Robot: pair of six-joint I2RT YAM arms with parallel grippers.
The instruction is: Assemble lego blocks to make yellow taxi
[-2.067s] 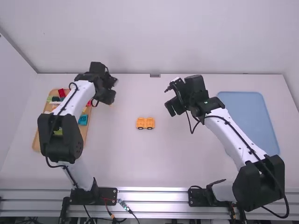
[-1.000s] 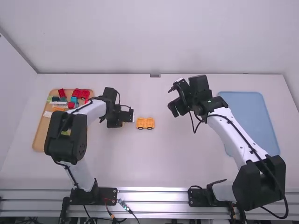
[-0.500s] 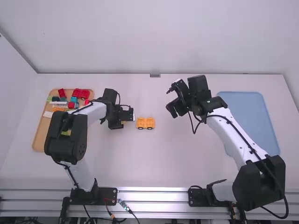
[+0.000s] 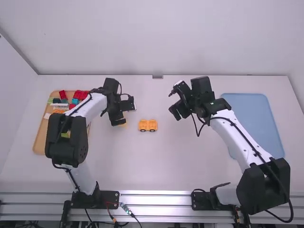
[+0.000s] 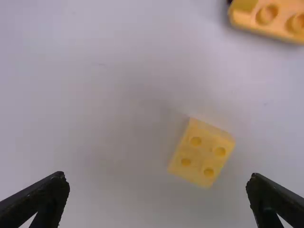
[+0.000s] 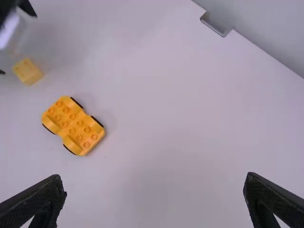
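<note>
My left gripper (image 4: pixel 124 110) hovers over the table left of the orange-yellow car base (image 4: pixel 147 125), whose top carries studs. Below it, partly covered by the gripper, is a small yellow block (image 4: pixel 123 124). In the left wrist view that loose yellow block (image 5: pixel 202 152) rests on the table beneath the left gripper (image 5: pixel 157 183), its fingers wide apart with nothing between them. My right gripper (image 4: pixel 174 112) is held above the table right of the car base, and in the right wrist view the right gripper (image 6: pixel 155 183) stands open, the car base (image 6: pixel 73 126) lying farther off.
On the left, a wooden tray (image 4: pixel 40 137) holds several red, teal, white, orange and green blocks, partly under the left arm. A blue tray (image 4: pixel 254 118) lies at the right, beside the right arm.
My left gripper came from near the wooden tray toward the car base, then went down and released the small yellow block on the table. The right arm shifted only slightly.
</note>
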